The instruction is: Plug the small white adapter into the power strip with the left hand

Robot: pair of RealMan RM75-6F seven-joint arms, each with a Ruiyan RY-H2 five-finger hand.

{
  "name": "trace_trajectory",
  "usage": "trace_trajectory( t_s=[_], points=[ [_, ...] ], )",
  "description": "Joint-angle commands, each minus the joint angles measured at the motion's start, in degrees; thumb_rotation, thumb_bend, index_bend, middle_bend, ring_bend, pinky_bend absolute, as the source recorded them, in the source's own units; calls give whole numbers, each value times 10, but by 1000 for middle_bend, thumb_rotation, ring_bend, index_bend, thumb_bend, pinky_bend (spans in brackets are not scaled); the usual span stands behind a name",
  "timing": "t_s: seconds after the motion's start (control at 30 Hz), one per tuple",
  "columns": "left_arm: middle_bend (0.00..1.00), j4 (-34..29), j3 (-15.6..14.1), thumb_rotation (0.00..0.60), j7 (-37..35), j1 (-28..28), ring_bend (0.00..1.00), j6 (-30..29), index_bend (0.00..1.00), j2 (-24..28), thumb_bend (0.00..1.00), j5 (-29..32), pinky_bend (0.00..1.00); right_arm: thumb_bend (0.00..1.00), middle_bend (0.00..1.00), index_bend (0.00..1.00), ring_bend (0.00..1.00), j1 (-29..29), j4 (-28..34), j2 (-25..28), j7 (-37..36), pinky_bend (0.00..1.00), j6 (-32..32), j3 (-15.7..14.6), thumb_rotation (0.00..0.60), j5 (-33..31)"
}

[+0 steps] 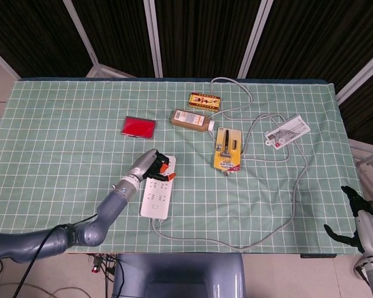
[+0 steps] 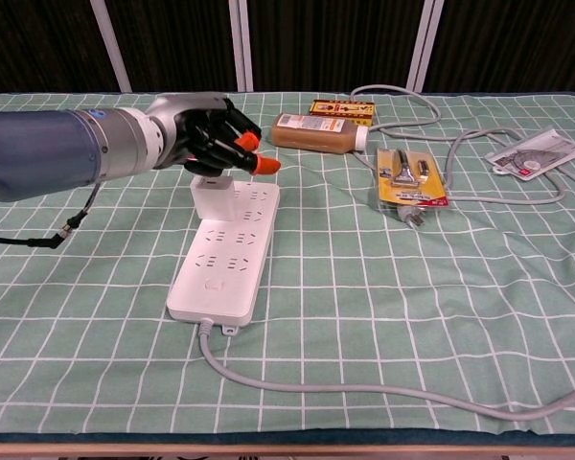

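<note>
left hand: the dark hand with orange fingertips (image 2: 214, 146) is hovering right over the adapter, fingers curled downward and apart, gripping nothing; can't tell if the fingertips are brushing its top or just clear of it
adapter: the small white block adapter (image 2: 216, 197) is sitting upright on the far end of the strip, looking seated in the sockets; in the head view it's mostly hiding under the hand (image 1: 152, 167)
power strip: the long white plastic power strip (image 2: 223, 260) is lying near the front edge of the desk, left of centre, with its grey cable (image 2: 364, 388) running off the near end and along the front edge
right hand: the dark right hand (image 1: 354, 214) is hanging off the right edge of the desk in the head view, fingers spread, holding nothing
desk: the green checked cloth (image 1: 62, 136) is covering the whole desk
other stuff: a flat red case (image 1: 138, 126) is sitting left of centre, a brown bottle with a white cap (image 2: 320, 132) is lying on its side toward the back edge, and a yellow blister pack (image 2: 409, 177) is lying right of it
</note>
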State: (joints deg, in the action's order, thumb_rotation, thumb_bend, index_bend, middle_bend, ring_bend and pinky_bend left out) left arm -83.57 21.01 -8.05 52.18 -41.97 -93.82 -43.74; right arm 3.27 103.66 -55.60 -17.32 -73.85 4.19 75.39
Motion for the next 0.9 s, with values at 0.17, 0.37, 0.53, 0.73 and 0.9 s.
trace_trajectory(
  t_s=[0.17,0.37,0.53,0.73,0.9],
  points=[
    [562,-73,-3,600,31,-29,604,-89,468,59,246,-134,677,338,0,0,0,0,-2,-2,2,0,-2,0,600,2],
    [65,-159,-98,600,156,-101,93,-195,28,162,119,-274,181,338,0,0,0,-1,-5,-3,8,0,-5,-2,600,7],
    [0,-216,-189,600,264,-195,0,-303,0,236,53,-337,5,339,0,0,0,-1,-8,-6,17,0,-10,-4,600,14],
    [0,-206,-266,600,299,-314,0,-439,0,274,37,-397,0,338,0,0,0,-3,-9,-9,26,0,-17,-6,600,18],
    [0,-156,-282,600,263,-375,0,-493,0,276,37,-399,0,338,0,0,0,-4,-11,-11,29,0,-20,-6,600,21]
  ],
)
